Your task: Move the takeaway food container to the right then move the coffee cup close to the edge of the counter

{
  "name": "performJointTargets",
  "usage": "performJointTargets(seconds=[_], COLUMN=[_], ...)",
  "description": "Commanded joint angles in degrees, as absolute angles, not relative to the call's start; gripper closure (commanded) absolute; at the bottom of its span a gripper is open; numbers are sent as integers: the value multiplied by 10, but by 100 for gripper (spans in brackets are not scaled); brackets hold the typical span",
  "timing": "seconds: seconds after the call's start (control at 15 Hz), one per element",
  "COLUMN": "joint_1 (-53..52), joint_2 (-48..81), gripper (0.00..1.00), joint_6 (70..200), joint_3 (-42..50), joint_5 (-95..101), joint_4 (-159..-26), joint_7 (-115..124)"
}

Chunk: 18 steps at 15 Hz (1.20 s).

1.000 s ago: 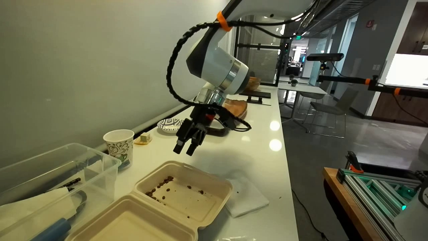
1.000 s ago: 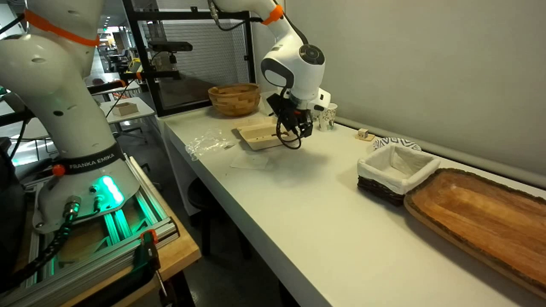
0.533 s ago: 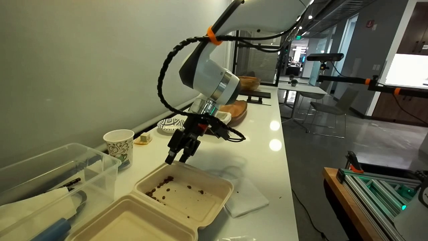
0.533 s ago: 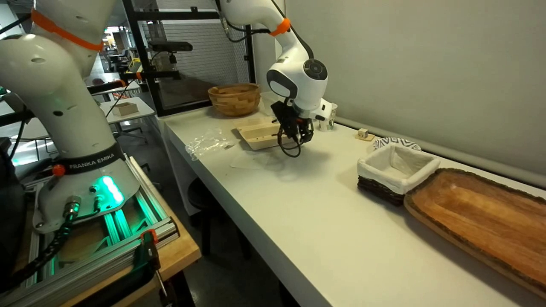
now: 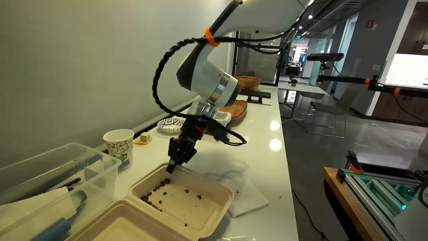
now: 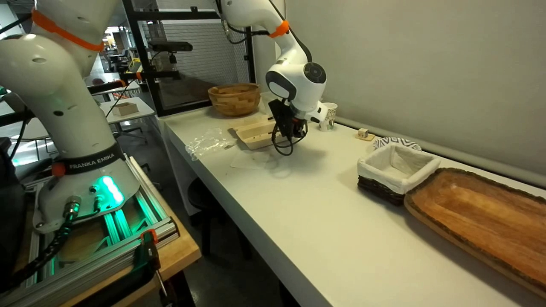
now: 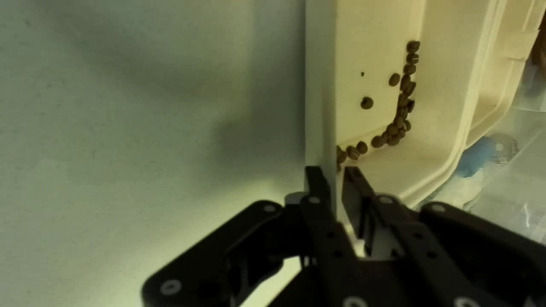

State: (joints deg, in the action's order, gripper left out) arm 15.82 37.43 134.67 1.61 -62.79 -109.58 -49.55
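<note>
- Black end effector [image 7: 333, 175]: nearly closed, pinching the beige fibre clamshell box [image 5: 177, 212] wall, lower left-centre in an exterior view.
- Shove right: not done, I reckon.
- White patterned paper cup [image 5: 119, 146], mid-left: also pending.

Plain pale wall [image 5: 83, 67], glossy grey floor [image 5: 374, 144], white table [image 5: 306, 89], grey chairs [image 5: 346, 100], brown cabinets [image 5: 414, 30]
</note>
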Motion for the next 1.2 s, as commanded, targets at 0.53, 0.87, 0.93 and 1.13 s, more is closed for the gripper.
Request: performJointTargets(seconds=[0.53, 0.87, 0.93, 1.13], joint_1=[171, 189, 193, 209], joint_2=[288, 223, 211, 177], gripper=[99, 99, 99, 99], joint_6=[1268, 1264, 1267, 1271], joint_3=[64, 97, 103, 118], joint_5=[-535, -482, -477, -483], joint_4=[-1185, -1230, -1237, -1254], joint_7=[-459, -463, -464, -468])
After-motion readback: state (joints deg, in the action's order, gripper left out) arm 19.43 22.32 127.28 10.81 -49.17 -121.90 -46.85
